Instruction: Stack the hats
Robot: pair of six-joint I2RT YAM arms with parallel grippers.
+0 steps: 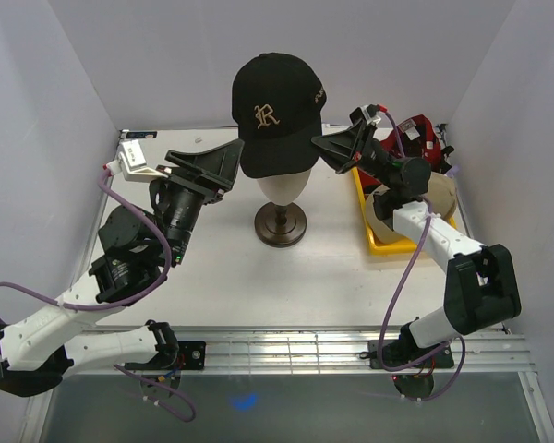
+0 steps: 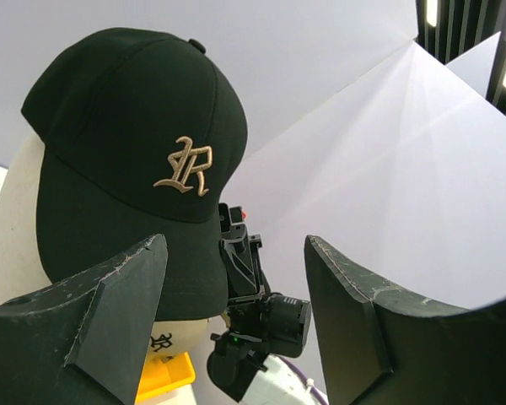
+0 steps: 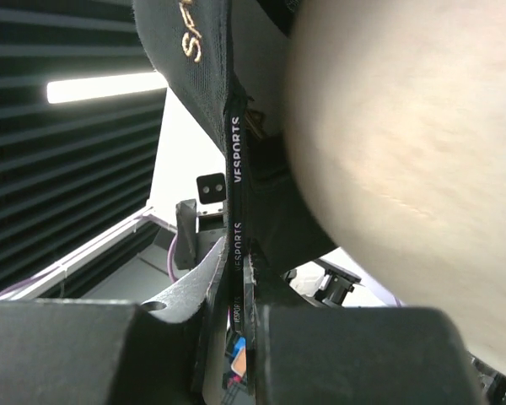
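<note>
A domed black fabric cap [image 1: 277, 106] with a gold-embroidered "R" sits on a smooth beige egg-shaped mannequin head [image 1: 282, 189]. The right gripper [image 1: 319, 144] is clamped on the cap's thin rear band. The left gripper [image 1: 233, 164], jaws wide apart, hovers just beside the cap.

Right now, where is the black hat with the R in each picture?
Top external: the black cap is at top centre, sitting on the mannequin head.
Left wrist: the black cap fills the upper left, over the mannequin head.
Right wrist: the black cap edge and strap show, pinched in the right end effector.
Shared landmark: the beige mannequin head.
</note>
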